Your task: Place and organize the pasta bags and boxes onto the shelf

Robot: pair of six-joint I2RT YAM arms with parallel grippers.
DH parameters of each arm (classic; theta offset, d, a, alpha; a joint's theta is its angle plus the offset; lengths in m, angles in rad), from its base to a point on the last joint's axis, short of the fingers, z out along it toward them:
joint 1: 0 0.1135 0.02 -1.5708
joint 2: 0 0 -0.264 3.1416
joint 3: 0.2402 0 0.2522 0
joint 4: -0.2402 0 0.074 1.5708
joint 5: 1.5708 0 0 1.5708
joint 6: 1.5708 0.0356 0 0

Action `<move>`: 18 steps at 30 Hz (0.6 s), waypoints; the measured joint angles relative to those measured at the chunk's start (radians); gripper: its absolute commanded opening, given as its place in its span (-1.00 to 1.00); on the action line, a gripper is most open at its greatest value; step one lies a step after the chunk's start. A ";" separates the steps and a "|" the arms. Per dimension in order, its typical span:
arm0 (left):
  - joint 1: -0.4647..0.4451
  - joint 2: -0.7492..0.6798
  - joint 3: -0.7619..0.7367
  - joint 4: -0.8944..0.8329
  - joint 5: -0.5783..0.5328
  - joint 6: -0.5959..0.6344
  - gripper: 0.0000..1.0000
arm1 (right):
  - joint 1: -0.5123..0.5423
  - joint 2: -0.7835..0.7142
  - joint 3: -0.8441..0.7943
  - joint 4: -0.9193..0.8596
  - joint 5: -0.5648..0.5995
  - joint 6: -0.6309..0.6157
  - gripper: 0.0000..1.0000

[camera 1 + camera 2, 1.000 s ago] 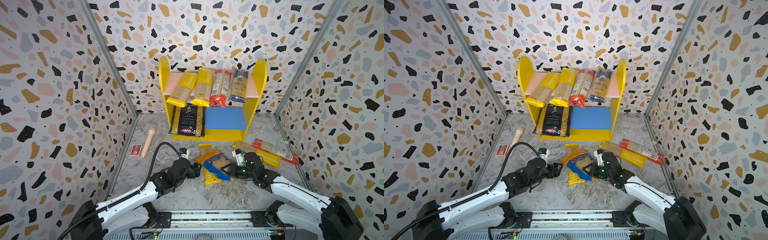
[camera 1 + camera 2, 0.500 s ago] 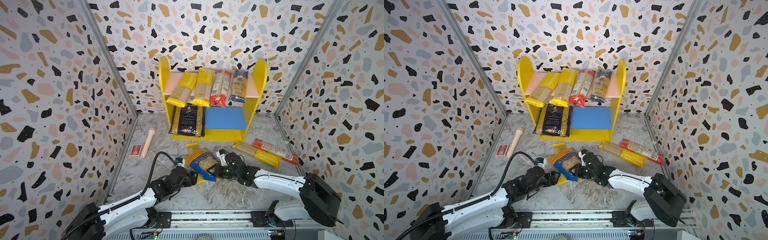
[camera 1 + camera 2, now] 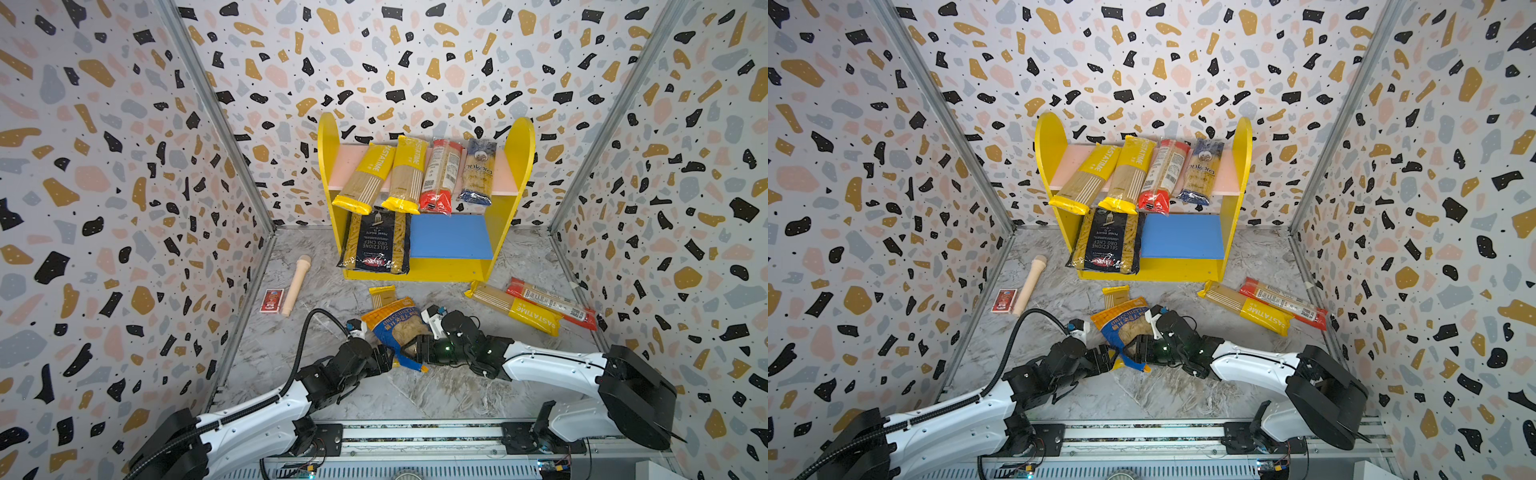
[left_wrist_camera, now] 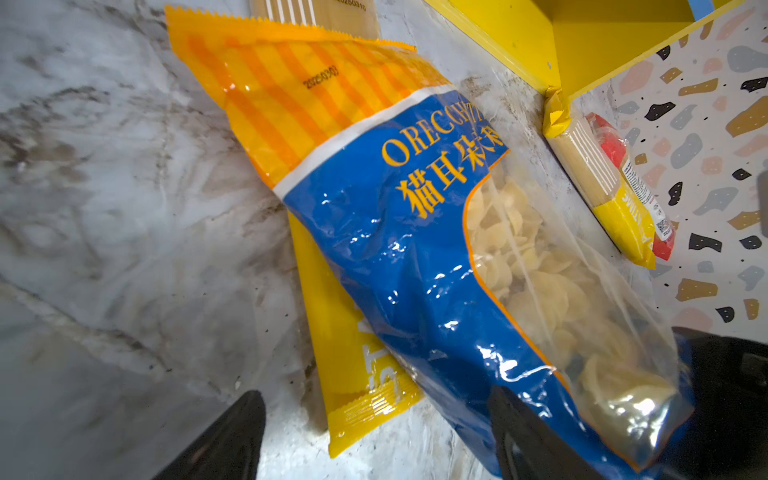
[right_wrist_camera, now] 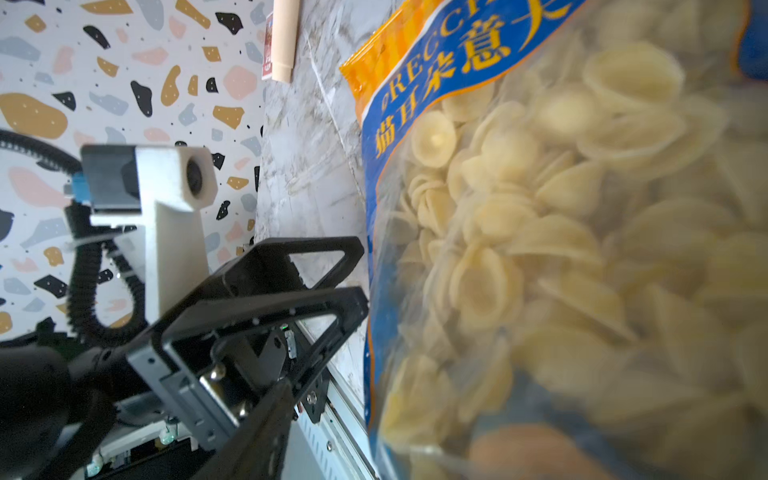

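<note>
Now my right gripper (image 3: 413, 349) has swung the blue-orange bag (image 3: 392, 326) toward nine o'clock, up to my wide-open left gripper (image 4: 376, 399), six o'clock of the shelf (image 3: 440, 272). My right's grip I cannot tell. Handover, probably.

- a beige wooden stick (image 3: 296, 286) lies on the floor at left, its knobbed end pointing toward the far wall.
- a small red card box (image 3: 272, 300) lies flat just beside the stick's near end, on its left.
- grey marbled floor (image 3: 270, 357); speckled terrazzo-print walls (image 3: 104, 187) close the left, far and right sides.
- a metal rail (image 3: 415, 434) runs along the near edge.
</note>
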 measured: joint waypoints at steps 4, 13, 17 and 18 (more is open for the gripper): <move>0.000 0.018 0.000 0.008 -0.002 -0.005 0.69 | 0.023 -0.122 -0.022 -0.099 0.000 -0.014 0.50; 0.001 0.054 0.002 0.022 -0.010 -0.005 0.68 | 0.017 -0.380 -0.026 -0.369 0.097 -0.084 0.64; 0.001 0.052 0.009 0.016 -0.012 -0.005 0.68 | -0.107 -0.357 -0.022 -0.450 0.129 -0.172 0.74; 0.001 0.048 0.012 0.011 -0.013 -0.005 0.68 | -0.143 -0.340 -0.023 -0.451 0.128 -0.193 0.75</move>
